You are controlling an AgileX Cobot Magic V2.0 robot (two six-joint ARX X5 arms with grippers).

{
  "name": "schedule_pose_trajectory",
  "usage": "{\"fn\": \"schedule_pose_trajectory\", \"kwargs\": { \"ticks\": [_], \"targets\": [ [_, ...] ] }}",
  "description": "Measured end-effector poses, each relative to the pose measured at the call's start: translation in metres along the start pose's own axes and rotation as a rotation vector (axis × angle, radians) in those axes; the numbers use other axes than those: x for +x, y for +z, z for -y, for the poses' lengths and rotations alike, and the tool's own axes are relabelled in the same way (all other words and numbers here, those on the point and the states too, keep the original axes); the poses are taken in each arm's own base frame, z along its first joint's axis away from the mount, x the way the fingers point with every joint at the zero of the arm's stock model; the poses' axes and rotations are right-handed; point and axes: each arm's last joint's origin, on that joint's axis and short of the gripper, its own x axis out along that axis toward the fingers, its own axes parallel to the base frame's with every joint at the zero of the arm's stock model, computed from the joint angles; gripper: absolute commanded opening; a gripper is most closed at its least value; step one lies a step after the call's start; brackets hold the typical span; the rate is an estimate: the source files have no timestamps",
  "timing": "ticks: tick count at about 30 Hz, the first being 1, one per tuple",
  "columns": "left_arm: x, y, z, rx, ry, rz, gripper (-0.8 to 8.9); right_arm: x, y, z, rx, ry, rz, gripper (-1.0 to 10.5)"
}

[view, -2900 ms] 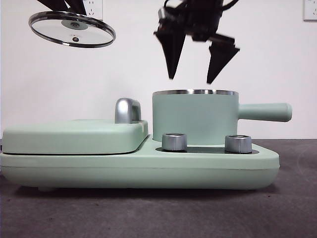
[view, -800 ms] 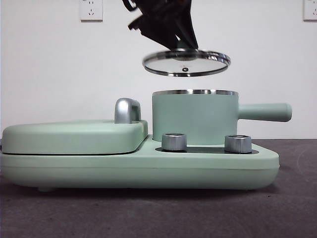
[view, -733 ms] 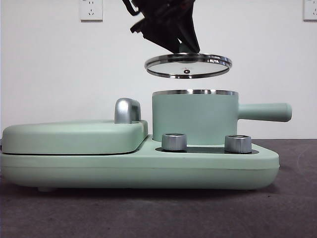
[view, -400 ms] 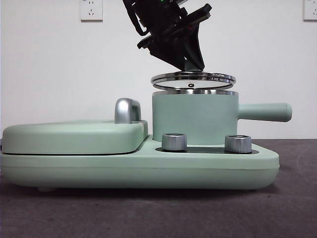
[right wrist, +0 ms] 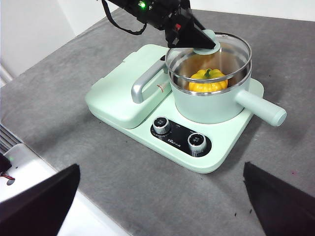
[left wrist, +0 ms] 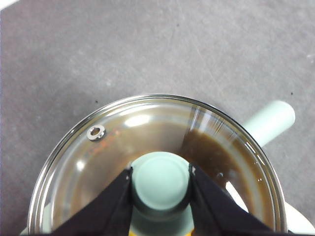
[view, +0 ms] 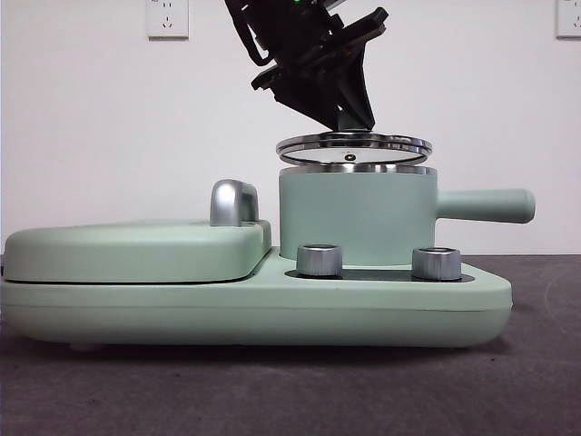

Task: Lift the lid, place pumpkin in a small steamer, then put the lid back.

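Above small steamer (view: 356, 216): left gripper (left wrist: 161, 182) fingers clamp lid (left wrist: 147, 152) knob.

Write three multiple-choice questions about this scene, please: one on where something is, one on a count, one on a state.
1. Where is the pumpkin?
A. inside the pot
B. on the flat cover
C. on the table

2. How many knobs does the cooker's front panel carry?
A. one
B. two
C. four

3. What does the left gripper do?
A. hangs open and empty
B. grips the pot handle
C. grips the lid by its knob

Answers: 1 A, the right wrist view shows it in the pot. 2 B, two knobs sit in front. 3 C, its fingers clamp the lid knob, lid just above the rim.
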Motion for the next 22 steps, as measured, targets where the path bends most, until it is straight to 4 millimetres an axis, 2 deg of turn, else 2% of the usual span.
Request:
{"fn": "schedule_pose_trajectory", "kwargs": {
  "ticks": [14, 22],
  "targets": [
    [0.005, -0.002, 0.001, 0.004, -0.004, -0.013, 0.24, 0.0, 0.0, 0.0, 0.018, 0.0, 0.0, 5.3],
    [0.015, -0.006, 0.0, 0.018, -0.008, -0.025, 0.24, 0.0, 0.0, 0.0, 0.018, 0.0, 0.0, 5.3]
  ]
}}
